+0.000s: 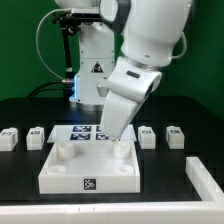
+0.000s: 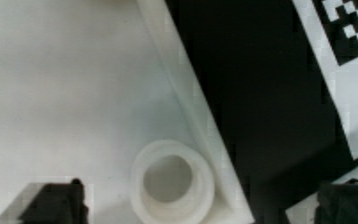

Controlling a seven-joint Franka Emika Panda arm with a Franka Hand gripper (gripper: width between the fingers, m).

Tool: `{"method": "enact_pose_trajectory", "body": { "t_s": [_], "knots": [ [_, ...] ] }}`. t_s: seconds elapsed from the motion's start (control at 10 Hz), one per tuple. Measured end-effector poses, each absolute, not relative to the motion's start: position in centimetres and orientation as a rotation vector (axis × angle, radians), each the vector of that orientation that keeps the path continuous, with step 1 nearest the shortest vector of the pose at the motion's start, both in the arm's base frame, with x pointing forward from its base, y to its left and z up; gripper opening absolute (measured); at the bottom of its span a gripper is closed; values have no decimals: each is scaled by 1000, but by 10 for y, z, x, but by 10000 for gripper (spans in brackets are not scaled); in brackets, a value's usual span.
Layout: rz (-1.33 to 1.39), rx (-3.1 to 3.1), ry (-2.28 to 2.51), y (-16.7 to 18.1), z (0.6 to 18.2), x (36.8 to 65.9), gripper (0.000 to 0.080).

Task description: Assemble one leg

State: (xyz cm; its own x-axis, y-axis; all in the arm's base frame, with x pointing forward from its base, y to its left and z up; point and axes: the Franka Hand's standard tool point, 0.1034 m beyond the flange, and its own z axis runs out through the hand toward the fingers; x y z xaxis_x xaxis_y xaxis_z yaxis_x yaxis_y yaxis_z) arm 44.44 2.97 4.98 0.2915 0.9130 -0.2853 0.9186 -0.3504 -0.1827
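Several legs, small white blocks with marker tags, lie in a row on the black table: two at the exterior view's left [image 1: 8, 138] [image 1: 36, 135] and two at the right [image 1: 147, 135] [image 1: 175, 135]. My gripper [image 1: 116, 135] hangs low over the back right corner of the large white plate [image 1: 60, 172]. In the wrist view the gripper [image 2: 201, 205] is open and empty. Its dark fingertips [image 2: 51, 203] stand on either side of a round corner socket [image 2: 171, 178] at the plate's edge [image 2: 87, 90]. Part of a leg shows in the wrist view, at the lower right.
The marker board [image 1: 85, 131] lies just behind the plate, and one of its tags shows in the wrist view [image 2: 345, 30]. A long white part [image 1: 205, 180] lies at the front right. The robot's base [image 1: 95, 65] stands at the back.
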Motion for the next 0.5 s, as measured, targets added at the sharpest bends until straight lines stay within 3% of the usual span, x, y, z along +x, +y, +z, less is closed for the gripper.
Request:
{"method": "enact_pose_trajectory", "body": {
  "t_s": [0.5],
  "knots": [
    [-587,2092,2441,5,25,432,650]
  ]
}}
